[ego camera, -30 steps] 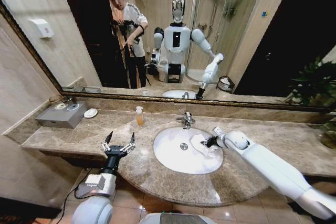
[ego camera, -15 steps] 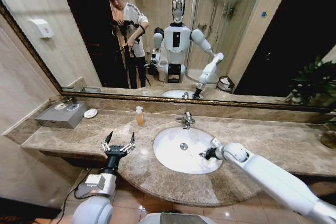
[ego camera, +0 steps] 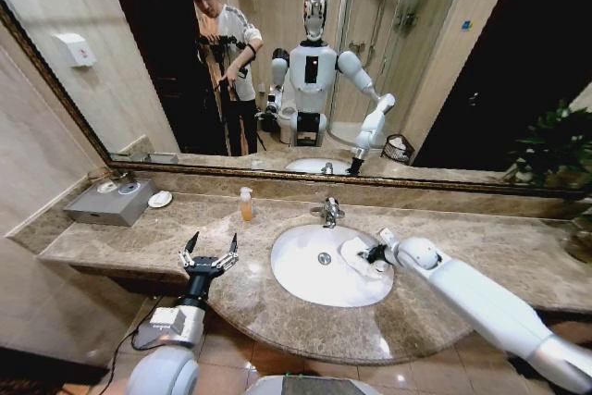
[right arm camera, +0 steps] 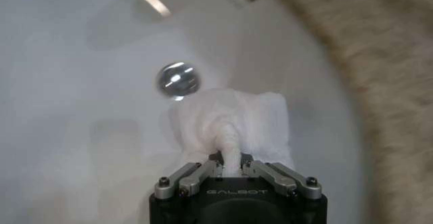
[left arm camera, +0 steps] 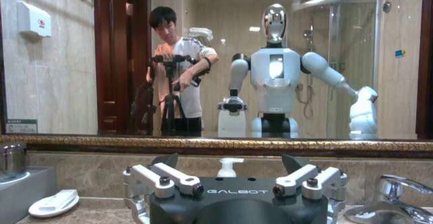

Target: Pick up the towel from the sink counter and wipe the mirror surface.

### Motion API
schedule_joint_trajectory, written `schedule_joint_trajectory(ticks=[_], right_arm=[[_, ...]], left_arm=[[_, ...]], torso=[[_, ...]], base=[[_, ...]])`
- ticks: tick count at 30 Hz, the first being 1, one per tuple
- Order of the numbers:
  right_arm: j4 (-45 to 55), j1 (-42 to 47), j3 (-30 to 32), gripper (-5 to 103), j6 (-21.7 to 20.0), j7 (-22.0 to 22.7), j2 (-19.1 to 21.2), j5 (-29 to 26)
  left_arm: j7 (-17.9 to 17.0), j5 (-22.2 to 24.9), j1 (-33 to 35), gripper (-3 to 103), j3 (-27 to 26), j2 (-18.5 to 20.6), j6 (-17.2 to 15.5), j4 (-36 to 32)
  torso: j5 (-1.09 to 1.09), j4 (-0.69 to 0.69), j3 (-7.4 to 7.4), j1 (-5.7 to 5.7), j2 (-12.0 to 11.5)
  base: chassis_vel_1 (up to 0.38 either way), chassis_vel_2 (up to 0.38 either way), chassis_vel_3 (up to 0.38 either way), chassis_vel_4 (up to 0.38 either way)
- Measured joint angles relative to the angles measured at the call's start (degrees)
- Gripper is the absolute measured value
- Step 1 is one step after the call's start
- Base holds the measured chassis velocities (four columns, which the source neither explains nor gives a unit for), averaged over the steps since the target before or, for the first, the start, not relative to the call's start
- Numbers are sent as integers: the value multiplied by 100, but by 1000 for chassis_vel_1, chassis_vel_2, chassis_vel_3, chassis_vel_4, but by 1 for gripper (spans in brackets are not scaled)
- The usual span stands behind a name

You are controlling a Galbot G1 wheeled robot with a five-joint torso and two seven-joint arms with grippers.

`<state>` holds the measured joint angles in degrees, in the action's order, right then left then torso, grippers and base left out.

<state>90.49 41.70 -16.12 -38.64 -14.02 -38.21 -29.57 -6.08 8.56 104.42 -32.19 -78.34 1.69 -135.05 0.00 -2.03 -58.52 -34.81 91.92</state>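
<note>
Across the upper half of the head view runs the mirror surface [ego camera: 305, 62], its dark frame slanting from upper left to middle right — you see the robot's own reflection in it, and nothing touches the glass yet. Below it the sink counter [ego camera: 139, 233] fills the middle band, with the white basin [ego camera: 305, 275] set at centre and the chrome faucet [ego camera: 329, 212] just behind it against the backsplash.

Your right arm reaches in from the lower right of the frame, angled down over the basin's right rim so the right gripper [ego camera: 373, 253] can get at what lies inside. The towel [ego camera: 356, 254] sits in the right part of the bowl, not on the stone itself. In the right wrist view the fingers are drawn in narrow, pinching a raised fold of the towel [right arm camera: 233, 125] between them, while the rest of the cloth spreads out on the porcelain beside the drain [right arm camera: 178, 79]. That mid-cloth pinch looks chosen to bunch the fabric into a pad; the hold was made a while ago, and the gripper is now rubbing the cloth back and forth over the bowl.

Your left gripper [ego camera: 209, 253] waits at lower left centre, above the counter's front edge, fingers spread wide and empty, pointed at the mirror — parked clear of the basin, I'd guess. A small soap bottle [ego camera: 245, 203] stands left of the faucet, well apart from both grippers.
</note>
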Motion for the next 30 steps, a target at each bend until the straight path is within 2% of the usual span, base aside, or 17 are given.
schedule_joint_trajectory(ticks=[6,8,10,14,19,23,26,30], right_arm=[[853,223,-243,11,-182,236,185,-232],[861,147,-300,11,-194,314,172,-281],[615,-93,-356,11,-206,514,74,-380],[-120,-395,-251,11,-45,465,-112,-217],[-323,-370,-88,11,105,410,-123,-96],[111,47,-38,11,57,508,10,-103],[772,627,-39,11,-60,722,156,-251],[1125,757,-53,11,-134,796,229,-347]], left_arm=[[0,0,0,100,1,0,0,0],[0,0,0,100,0,0,0,0],[0,0,0,100,0,0,0,0],[0,0,0,100,1,0,0,0],[0,0,0,100,1,0,0,0],[0,0,0,100,0,0,0,0],[1,0,0,100,1,0,0,0],[0,0,0,100,1,0,0,0]], torso=[[-2,-1,0,1,0],[-1,-3,0,1,0],[0,-4,0,0,0],[1,-4,0,0,0],[0,-6,0,0,0],[-1,0,0,0,0],[1,-1,0,0,0],[-1,-1,0,1,0]], base=[[0,0,0,0],[0,0,0,0],[0,0,0,0],[0,0,0,0],[0,0,0,0],[0,0,0,0],[0,0,0,0],[0,0,0,0]])
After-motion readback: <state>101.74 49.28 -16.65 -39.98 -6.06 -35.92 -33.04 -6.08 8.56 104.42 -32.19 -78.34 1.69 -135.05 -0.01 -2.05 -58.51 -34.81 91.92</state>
